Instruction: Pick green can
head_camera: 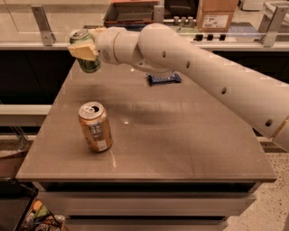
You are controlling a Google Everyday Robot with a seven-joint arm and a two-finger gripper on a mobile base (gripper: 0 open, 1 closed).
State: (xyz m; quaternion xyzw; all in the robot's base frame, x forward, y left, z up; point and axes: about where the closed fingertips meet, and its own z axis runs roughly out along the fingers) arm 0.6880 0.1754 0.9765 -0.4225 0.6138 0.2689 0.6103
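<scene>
Closest to you was the front edge of the brown table (180, 149). The orange-tan can (95, 127) stood upright on its front left part, with its white label facing the front and its opened silver top showing. It was well apart from everything else on the surface.

Farther back, around the middle of the far half, a blue packet (163, 79) lay flat, just under the white arm (216, 76). The arm came in from your right and stretched across the table toward its far left corner.

At that corner you had the gripper (86, 46) closed around the green can (89, 64). One tan finger pad (82, 50) was pressed across the near side of the can's upper half. The other finger sat behind the can, so the jaws were only as far apart as the can is wide. The can was tilted, with its silver top leaning left and its green lower half hanging below the pad. You could tell that its base was no longer touching the tabletop.

Beyond the table ran a pale counter (27, 45). A dark tray (128, 12) and a cardboard box (215, 14) sat on it.
</scene>
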